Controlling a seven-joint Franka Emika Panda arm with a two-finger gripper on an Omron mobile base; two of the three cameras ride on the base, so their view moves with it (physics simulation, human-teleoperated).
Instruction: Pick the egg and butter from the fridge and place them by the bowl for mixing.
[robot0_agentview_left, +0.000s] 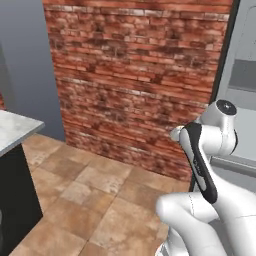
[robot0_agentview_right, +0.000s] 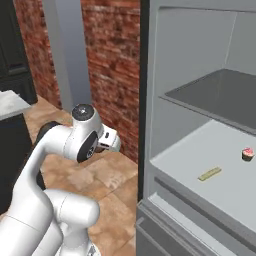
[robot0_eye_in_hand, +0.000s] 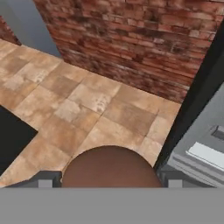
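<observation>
The dark reddish-brown egg (robot0_eye_in_hand: 109, 168) sits between my fingers, with my gripper (robot0_eye_in_hand: 109, 182) shut on it, low in the hand view over the tiled floor. The fridge (robot0_agentview_right: 200, 145) stands open on the right, its dark side edge (robot0_eye_in_hand: 197, 92) close beside the hand. On its light grey middle shelf lies the thin pale-yellow butter (robot0_agentview_right: 210, 173). My arm (robot0_agentview_right: 75, 140) is folded back in front of the fridge's left side, the hand pointing down at the floor. The bowl is out of view.
A small pink-topped cupcake (robot0_agentview_right: 247, 154) stands on the same shelf, right of the butter. A brick wall (robot0_agentview_left: 135, 80) runs behind. A grey-topped counter (robot0_agentview_left: 15, 127) with a dark front is at the left. Tiled floor (robot0_agentview_left: 90, 200) lies between.
</observation>
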